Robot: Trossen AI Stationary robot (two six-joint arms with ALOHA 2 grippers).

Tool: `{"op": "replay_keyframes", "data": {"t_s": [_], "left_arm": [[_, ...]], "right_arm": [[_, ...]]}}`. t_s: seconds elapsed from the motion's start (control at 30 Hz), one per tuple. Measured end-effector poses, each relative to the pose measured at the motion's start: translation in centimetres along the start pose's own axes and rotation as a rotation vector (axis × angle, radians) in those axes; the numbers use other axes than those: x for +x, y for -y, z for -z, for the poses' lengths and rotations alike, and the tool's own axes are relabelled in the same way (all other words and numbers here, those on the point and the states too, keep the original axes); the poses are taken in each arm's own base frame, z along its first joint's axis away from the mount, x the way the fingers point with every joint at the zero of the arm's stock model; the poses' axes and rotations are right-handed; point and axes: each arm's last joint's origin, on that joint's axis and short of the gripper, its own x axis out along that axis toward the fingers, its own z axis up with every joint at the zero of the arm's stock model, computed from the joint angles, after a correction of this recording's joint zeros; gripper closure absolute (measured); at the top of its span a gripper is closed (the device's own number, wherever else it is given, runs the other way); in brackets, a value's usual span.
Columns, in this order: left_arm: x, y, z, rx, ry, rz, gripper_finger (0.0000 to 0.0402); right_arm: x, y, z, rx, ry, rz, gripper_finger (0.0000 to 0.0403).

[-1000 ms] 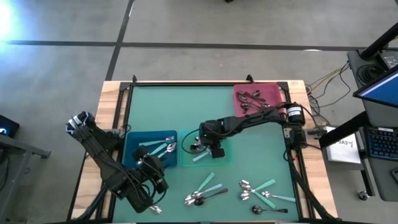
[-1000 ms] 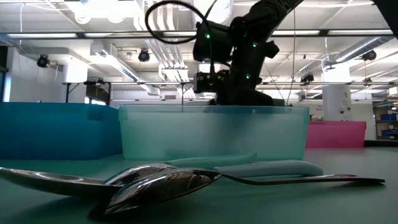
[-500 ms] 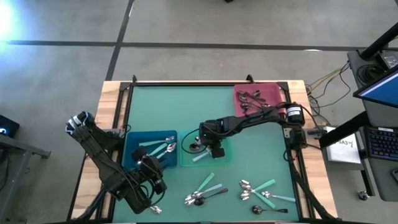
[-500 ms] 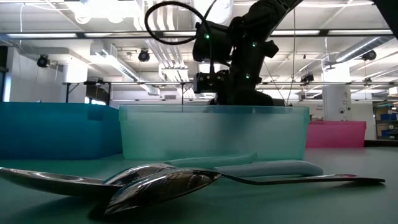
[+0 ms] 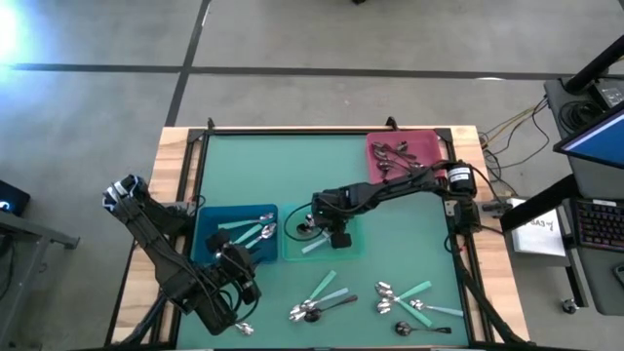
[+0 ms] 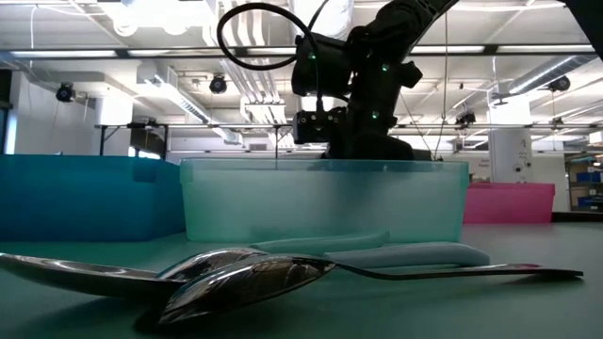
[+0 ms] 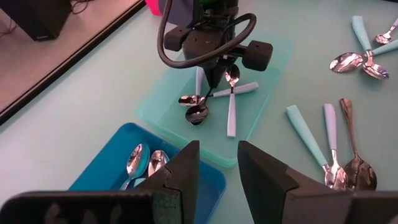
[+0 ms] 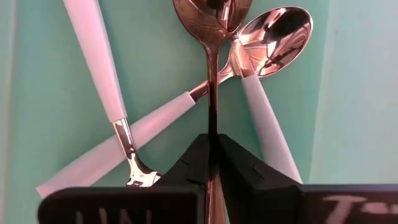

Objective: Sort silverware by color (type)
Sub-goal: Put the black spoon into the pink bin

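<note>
**Lifting a Pinched Spoon Out of the Teal Bin**

Down inside the teal bin (image 5: 322, 239), the right gripper (image 5: 314, 226) has its fingers pressed together on the thin stem of an all-silver spoon (image 8: 211, 25), whose bowl points away from the wrist. This spoon lies across pale-handled spoons inside that bin, so it appears to be in the wrong bin.

Procedure, as judged from this position:
1. Raise the gripper straight up so the stem does not drag the pale handles beneath it.
2. Confirm the spoon hangs free before any sideways travel.
3. Carry it clear of the bin wall, then lower it into the bin holding matching pieces.

The left gripper (image 7: 212, 163) waits near the bench's front left corner, fingers spread, holding nothing.

Count, high view:
- Bins: three, namely blue bin (image 5: 234, 237), teal bin, pink bin (image 5: 402, 154).
- Loose spoons on the bench (image 5: 263, 166): two clusters at the front; exact number cannot be told.
- Pale-handled spoons in the teal bin: one clearly visible.
</note>
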Motion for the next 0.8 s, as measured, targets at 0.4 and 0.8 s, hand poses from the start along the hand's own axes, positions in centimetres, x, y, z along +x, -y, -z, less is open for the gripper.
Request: {"op": "replay_keyframes", "data": {"t_s": [0.4, 0.8], "left_arm": [[0.0, 0.0, 0.0, 0.002, 0.0, -0.001, 0.0307], [0.0, -0.1, 0.0, 0.007, -0.001, -0.006, 0.0307]], "right_arm": [[-4.4, -0.1, -0.3, 0.013, 0.09, 0.0, 0.0393], [-11.4, 0.2, 1.0, 0.039, 0.116, 0.105, 0.0394]]}}
